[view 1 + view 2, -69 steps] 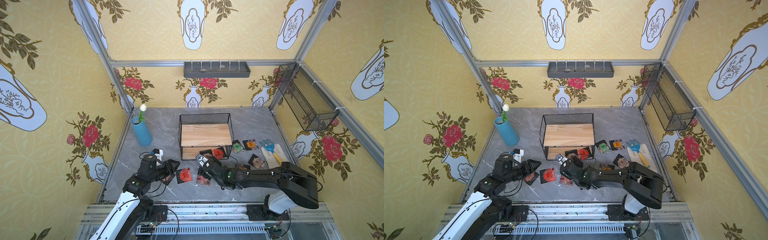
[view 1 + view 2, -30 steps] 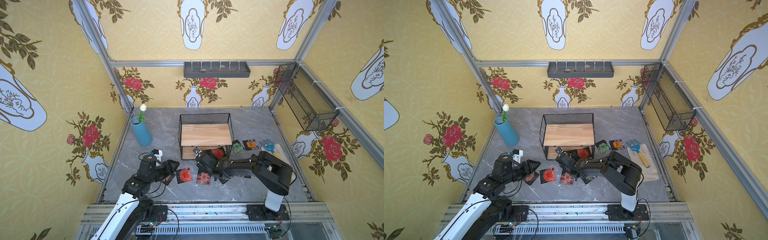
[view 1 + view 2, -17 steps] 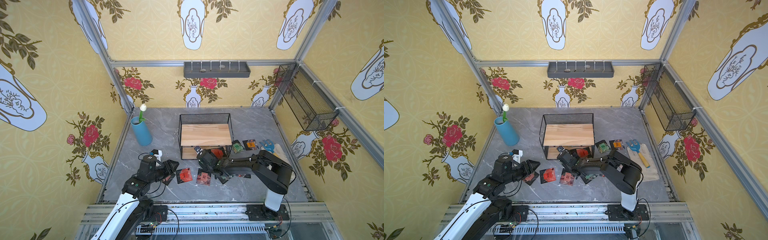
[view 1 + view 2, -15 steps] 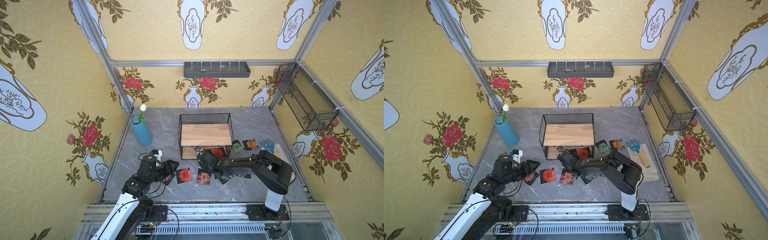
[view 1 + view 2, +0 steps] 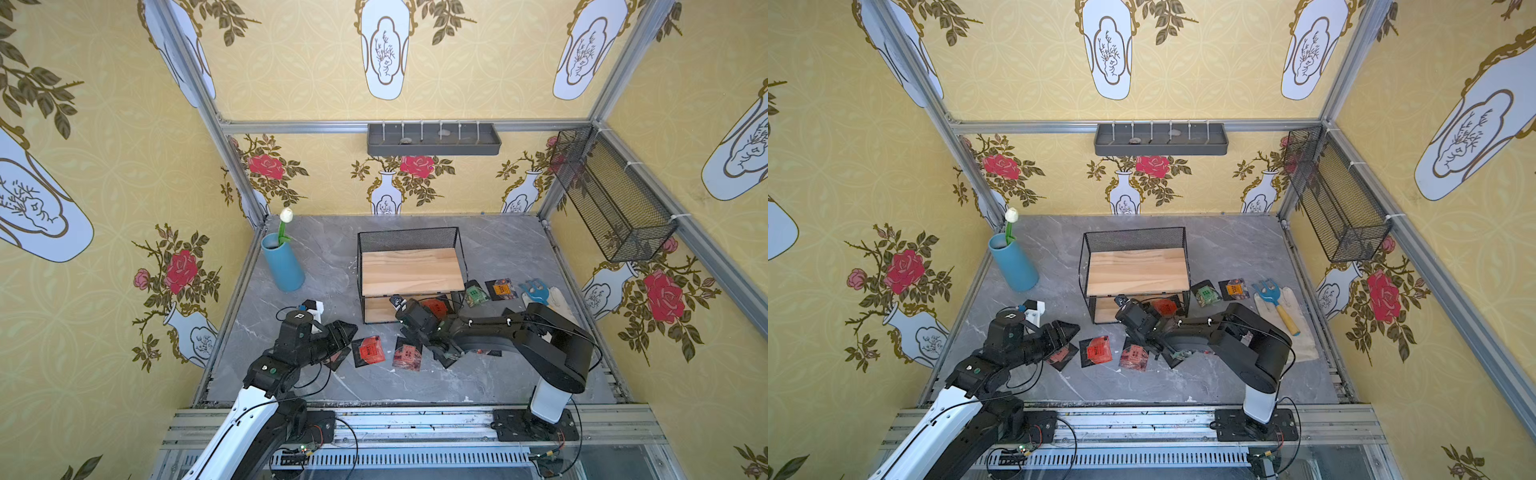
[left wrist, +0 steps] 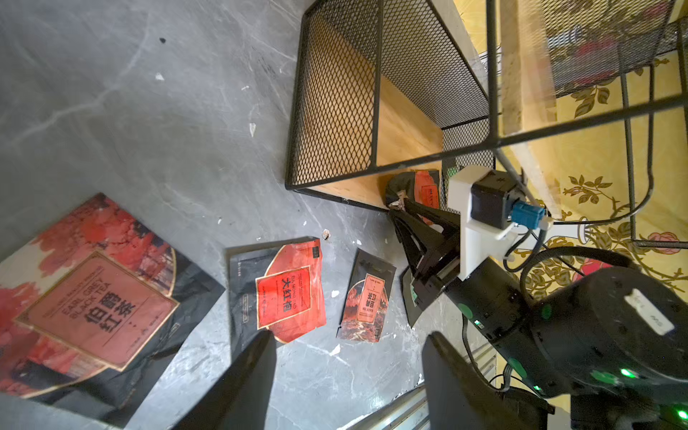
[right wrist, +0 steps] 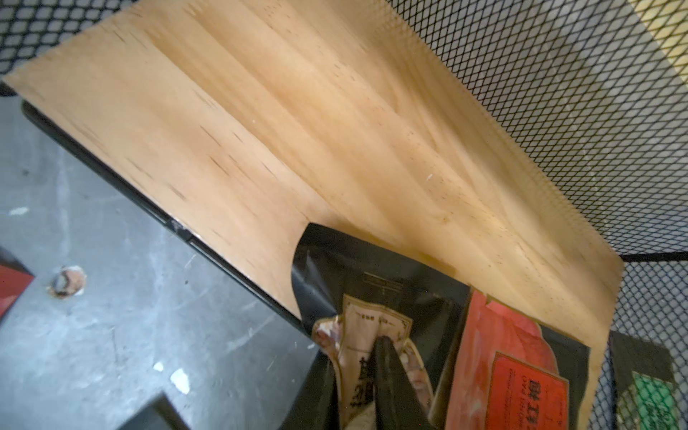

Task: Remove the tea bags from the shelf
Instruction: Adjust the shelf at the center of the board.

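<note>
Right arm [image 5: 498,328] reaches low into shelf [image 7: 335,149] bottom tier; right pincer [image 6: 401,204] clenched on beige tea bag [image 7: 366,327] at front edge. Left pincer [image 6: 349,335] released.

Yellow floral wallpaper walls [image 5: 291,75] (vases, roses) around grey marble floor [image 5: 507,257]

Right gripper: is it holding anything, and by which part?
Yes: the right gripper pinches the beige-labelled tea bag by its crumpled near edge, at the front of the lower board of the shelf. The left gripper holds nothing.
</note>
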Robot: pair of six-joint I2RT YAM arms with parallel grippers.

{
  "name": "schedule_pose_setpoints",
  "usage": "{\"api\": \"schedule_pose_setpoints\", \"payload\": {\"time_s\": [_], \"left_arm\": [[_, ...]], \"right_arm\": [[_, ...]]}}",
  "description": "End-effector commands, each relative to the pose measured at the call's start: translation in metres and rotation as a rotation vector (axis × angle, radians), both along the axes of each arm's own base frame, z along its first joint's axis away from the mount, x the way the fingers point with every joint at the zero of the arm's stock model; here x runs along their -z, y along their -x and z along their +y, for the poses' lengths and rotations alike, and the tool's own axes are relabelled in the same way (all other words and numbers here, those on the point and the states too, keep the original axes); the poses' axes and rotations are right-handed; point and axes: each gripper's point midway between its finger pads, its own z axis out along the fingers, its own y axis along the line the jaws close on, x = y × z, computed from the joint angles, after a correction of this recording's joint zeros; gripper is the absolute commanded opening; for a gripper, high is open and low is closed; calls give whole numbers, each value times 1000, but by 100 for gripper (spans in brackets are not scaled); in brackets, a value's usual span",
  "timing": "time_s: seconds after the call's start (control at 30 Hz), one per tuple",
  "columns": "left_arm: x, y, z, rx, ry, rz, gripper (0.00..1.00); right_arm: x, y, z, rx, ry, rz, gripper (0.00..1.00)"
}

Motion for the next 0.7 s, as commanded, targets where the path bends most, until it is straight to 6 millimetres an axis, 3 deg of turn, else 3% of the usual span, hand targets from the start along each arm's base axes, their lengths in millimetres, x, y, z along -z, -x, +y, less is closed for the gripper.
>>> {"api": "schedule_pose_setpoints", "payload": {"time_s": [0.0,0.23,0.67], "left_arm": [[-4,-3,0,-1,-1,-23,70],[-3,-3,0,-1,-4,-21,70],[-2,-2,0,2,-5,-15,70]], "right_arm": [[-15,2,11,-15,-60,-24,22],[-26,6,15,-44,-74,-54,24],[-13,-13,12,22,-68,-53,25]]}}
